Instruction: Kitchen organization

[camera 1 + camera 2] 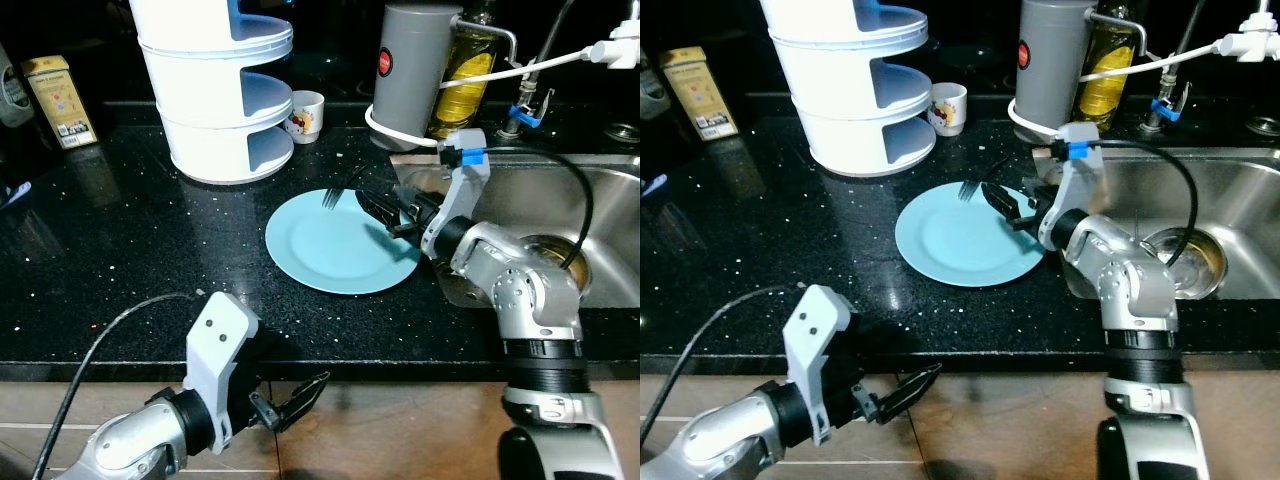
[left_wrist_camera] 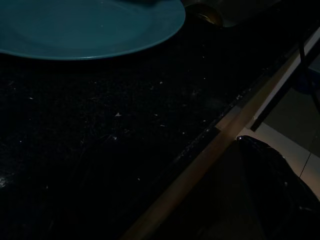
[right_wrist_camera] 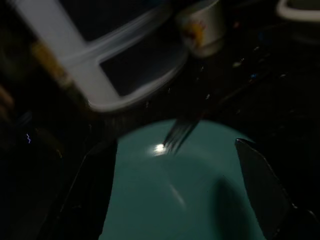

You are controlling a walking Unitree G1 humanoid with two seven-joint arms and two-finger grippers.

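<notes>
Right, nearest me my left claw hangs idle below the bench edge, fingers parted, empty. Further out, my right claw reaches over the blue plate's far rim. Is it pinching the fork? No. A loose hold could clatter it onto the plate.

head views downward, right wrist near plate

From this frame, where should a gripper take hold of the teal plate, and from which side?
Probably the teal plate is best taken by its rim at the sink side: it lies flat on the black counter, so only the thin raised edge offers purchase, and the right gripper already hovers there.
</notes>
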